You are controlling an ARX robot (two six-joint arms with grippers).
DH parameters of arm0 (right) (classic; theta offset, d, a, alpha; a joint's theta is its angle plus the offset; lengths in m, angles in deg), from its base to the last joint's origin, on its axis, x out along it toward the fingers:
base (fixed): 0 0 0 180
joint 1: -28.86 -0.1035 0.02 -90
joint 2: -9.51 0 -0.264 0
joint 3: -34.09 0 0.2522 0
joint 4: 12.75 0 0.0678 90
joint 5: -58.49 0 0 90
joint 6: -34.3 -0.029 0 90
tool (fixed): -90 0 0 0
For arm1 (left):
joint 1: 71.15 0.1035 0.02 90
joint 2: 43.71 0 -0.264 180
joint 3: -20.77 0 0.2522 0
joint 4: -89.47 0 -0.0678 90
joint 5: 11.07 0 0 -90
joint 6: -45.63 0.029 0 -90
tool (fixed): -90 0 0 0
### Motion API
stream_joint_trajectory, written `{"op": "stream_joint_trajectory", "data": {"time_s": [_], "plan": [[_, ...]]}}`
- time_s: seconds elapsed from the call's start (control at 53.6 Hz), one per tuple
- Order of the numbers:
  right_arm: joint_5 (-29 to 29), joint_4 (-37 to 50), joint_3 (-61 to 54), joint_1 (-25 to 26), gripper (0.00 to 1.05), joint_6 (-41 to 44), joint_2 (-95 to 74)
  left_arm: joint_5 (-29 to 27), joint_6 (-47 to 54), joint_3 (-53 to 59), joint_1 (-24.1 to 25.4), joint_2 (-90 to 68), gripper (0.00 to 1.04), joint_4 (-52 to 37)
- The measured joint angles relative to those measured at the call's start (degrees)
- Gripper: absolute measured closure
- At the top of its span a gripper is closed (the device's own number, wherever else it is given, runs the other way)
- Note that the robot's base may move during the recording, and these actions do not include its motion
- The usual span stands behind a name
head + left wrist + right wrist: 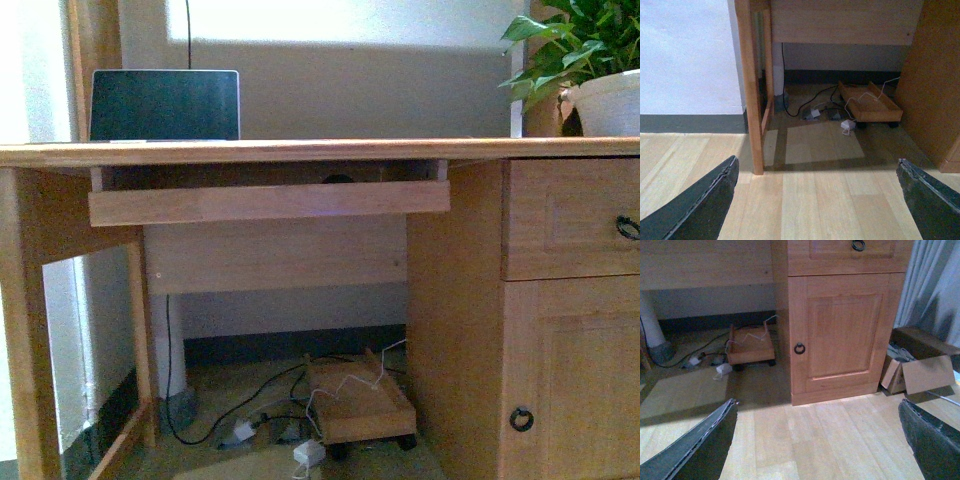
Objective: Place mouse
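In the front view a small dark rounded top [338, 179] peeks over the front board of the pull-out tray [268, 202] under the wooden desk [300, 152]. It may be the mouse, but most of it is hidden. Neither arm shows in the front view. My left gripper [816, 200] is open and empty, low over the wood floor in front of the desk's left leg [751, 90]. My right gripper [816, 440] is open and empty, low over the floor in front of the desk's cabinet door [845, 330].
A laptop [165, 105] stands on the desktop at the left and a potted plant [590, 70] at the right. Under the desk lie a wheeled wooden stand [360, 400], cables and adapters [815, 113]. An open cardboard box [920, 370] sits right of the cabinet.
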Motion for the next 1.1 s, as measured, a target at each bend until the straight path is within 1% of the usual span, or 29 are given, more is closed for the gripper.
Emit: {"op": "stream_joint_trajectory", "data": {"time_s": [1.1], "plan": [[-0.02, -0.02, 0.00, 0.00, 0.07, 0.02, 0.00, -0.02, -0.02, 0.00, 0.00, 0.04, 0.08, 0.02]]}}
